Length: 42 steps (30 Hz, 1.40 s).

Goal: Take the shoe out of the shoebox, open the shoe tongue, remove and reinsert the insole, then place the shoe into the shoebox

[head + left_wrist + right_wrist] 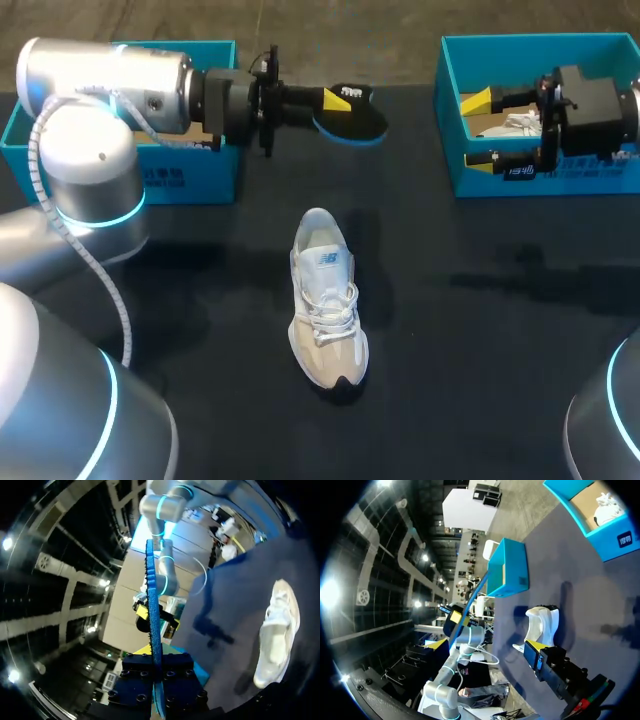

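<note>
A white shoe (325, 300) stands on its sole mid-table, toe toward the near edge, well apart from both arms. The table (480, 330) is dark. The left tool (340, 100) hangs over the far side of the table, just right of the left box (190, 175), and is clenched on a dark, blue-edged insole (358, 120) that sticks out to the right. In the left wrist view the insole runs edge-on between the fingers (182, 680). The right tool (480, 130) hangs over the right box (450, 110) at far right, fingers spread wide and grasping nothing. A white object (520, 125) lies inside that box.
</note>
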### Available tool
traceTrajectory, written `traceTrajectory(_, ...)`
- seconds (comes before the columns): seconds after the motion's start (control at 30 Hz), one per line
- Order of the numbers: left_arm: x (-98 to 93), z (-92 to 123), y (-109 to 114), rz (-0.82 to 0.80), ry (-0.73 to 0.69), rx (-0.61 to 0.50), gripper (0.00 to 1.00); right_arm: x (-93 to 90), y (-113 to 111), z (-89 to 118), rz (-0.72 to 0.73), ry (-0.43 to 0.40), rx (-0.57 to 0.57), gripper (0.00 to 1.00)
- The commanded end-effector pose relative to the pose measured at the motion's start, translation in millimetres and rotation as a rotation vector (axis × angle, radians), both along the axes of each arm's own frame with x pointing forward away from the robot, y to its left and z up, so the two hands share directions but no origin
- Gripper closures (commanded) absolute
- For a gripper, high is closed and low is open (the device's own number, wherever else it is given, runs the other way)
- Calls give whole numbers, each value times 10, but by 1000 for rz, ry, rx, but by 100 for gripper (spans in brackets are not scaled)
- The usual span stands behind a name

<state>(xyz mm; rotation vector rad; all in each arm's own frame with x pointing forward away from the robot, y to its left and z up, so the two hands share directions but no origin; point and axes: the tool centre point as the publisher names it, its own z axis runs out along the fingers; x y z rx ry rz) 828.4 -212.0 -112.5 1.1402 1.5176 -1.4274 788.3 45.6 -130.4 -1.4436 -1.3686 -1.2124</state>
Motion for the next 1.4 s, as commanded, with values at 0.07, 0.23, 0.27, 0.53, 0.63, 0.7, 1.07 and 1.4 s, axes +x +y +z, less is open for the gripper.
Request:
traceTrajectory(0.07,-46,-36,-7,123,-455,-53,100,4,16,0,-2,1,-2,0)
traceTrajectory(0.23,4,-72,-22,139,-497,-70,100,4,16,0,-2,1,-2,0)
traceTrajectory(0.27,12,-80,-26,140,-497,-72,100,7,29,2,1,-1,0,0)
traceTrajectory(0.53,70,-149,-101,141,-526,-93,100,15,205,-47,34,-1,15,0)
traceTrajectory(0.63,85,-163,-148,142,-514,-101,100,9,279,-77,46,4,21,0)
traceTrajectory(0.7,95,-168,-184,143,-514,-99,100,1,323,-75,47,2,22,0)
traceTrajectory(1.07,145,-200,-372,136,-480,-110,100,-14,584,-67,92,-20,43,0)
traceTrajectory(1.4,149,-222,-529,118,-455,-117,100,6,726,-83,132,-23,58,11)
